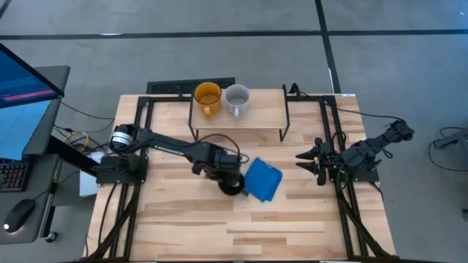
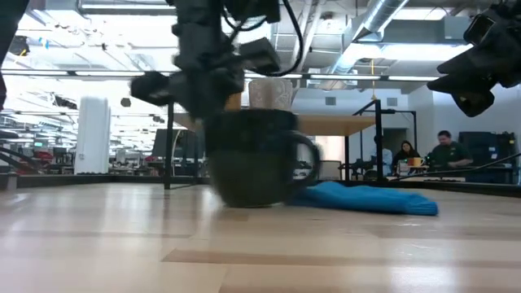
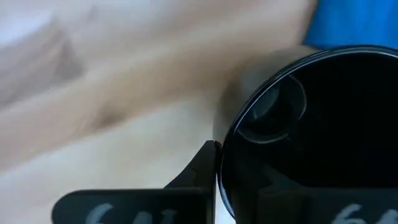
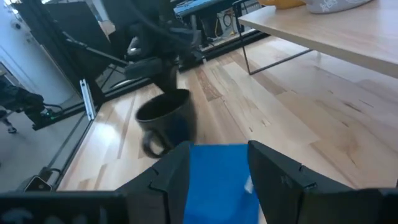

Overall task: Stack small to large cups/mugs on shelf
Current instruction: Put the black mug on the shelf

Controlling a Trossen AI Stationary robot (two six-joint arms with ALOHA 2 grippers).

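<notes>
A black mug (image 1: 232, 187) stands upright at the table's middle, its handle (image 2: 308, 159) toward the blue cloth (image 1: 263, 180) lying right beside it. My left gripper (image 1: 231, 180) is above it, pointing down, shut on its wall. A yellow-orange mug (image 1: 207, 97) and a light grey mug (image 1: 238, 98) stand side by side on the shelf (image 1: 256, 120) at the table's far side. My right gripper (image 1: 300, 161) waits open near the right edge, clear of everything, facing the cloth (image 4: 217, 180). My left gripper has the black mug by its rim (image 3: 231, 134), one finger (image 3: 198, 171) outside the wall and the other inside the hollow. It comes from above, pointing down. The mug stays upright; whether its base rests on the table or hangs just above it, I cannot tell.
The shelf's thin black legs (image 1: 284, 131) stand just beyond the mug and cloth. Bare tabletop (image 1: 219, 226) lies toward the near edge. A monitor and keyboard (image 1: 14, 146) sit off the table's left side. People sit in the room behind (image 2: 444, 150).
</notes>
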